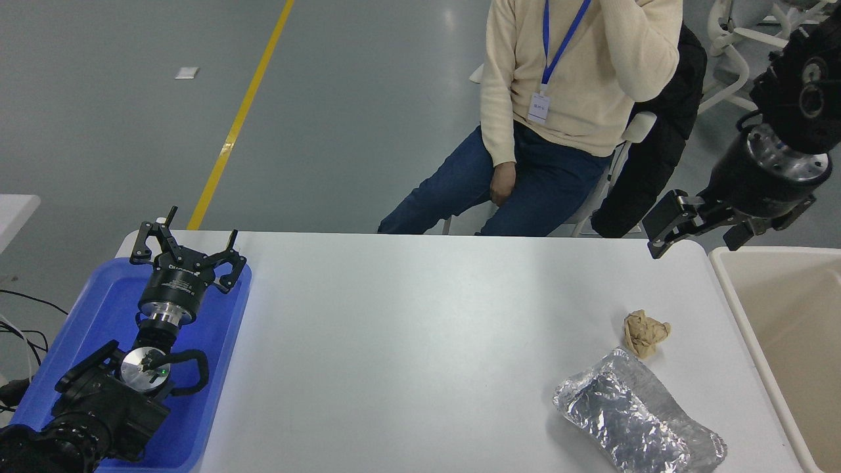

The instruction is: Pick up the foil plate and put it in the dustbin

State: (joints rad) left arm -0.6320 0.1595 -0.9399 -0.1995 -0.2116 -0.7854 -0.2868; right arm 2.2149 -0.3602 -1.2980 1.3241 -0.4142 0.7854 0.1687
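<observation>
your right claw (690,226) hangs raised over the worktop's (407,341) far right corner, fingers spread, holding nothing. the foil plate (637,417) lies well apart below it. your left claw (187,253) rests spread over the blue tray (98,309).

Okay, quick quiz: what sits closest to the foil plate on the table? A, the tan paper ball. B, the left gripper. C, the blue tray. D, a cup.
A: the paper ball lies just beyond the foil plate near the table's right side, while the blue tray and left gripper are far off at the left.
</observation>
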